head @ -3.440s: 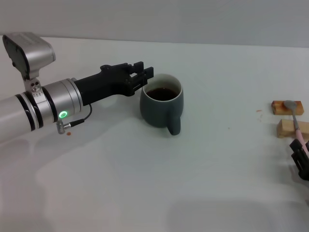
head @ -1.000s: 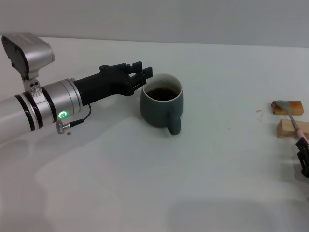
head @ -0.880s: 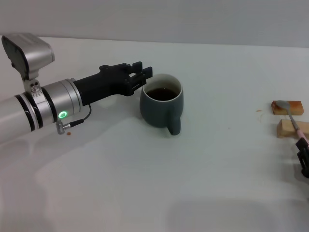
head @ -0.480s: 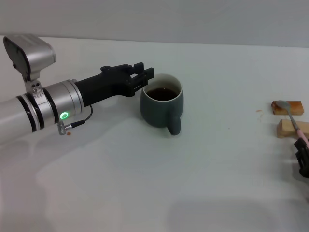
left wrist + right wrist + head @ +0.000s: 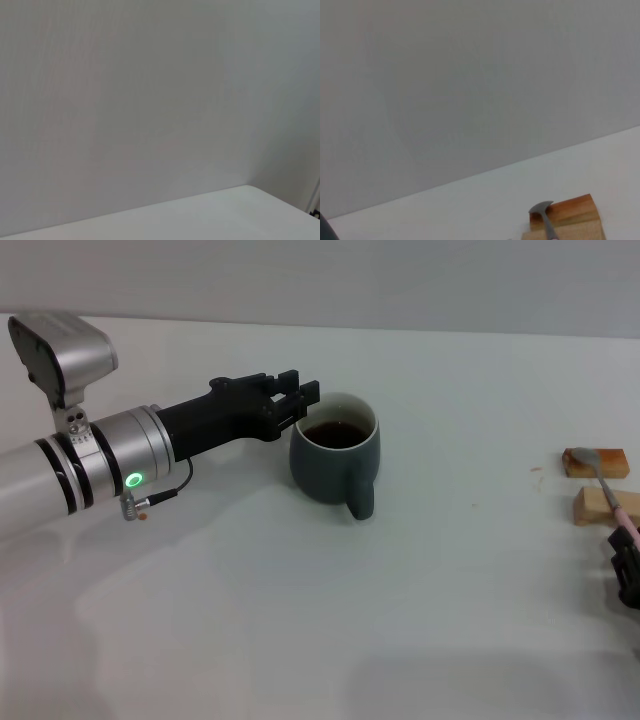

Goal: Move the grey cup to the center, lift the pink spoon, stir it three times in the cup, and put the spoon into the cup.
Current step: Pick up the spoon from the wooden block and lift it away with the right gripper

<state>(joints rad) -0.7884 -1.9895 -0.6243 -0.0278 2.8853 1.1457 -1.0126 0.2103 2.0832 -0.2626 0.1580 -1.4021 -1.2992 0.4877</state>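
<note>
Cup centred; spoon pickup by R gripper [image 5: 627,565].
Keep L gripper [image 5: 297,400] spread beside grey cup [image 5: 336,460]. R pinching pink spoon [image 5: 606,484]: lift straight off blocks [image 5: 596,483].

The left arm reached forward and inward, low over the table, its black left gripper [image 5: 298,400] level with fingers slightly parted. The right gripper [image 5: 627,565] sat low at the right edge, mostly cut off.
</note>
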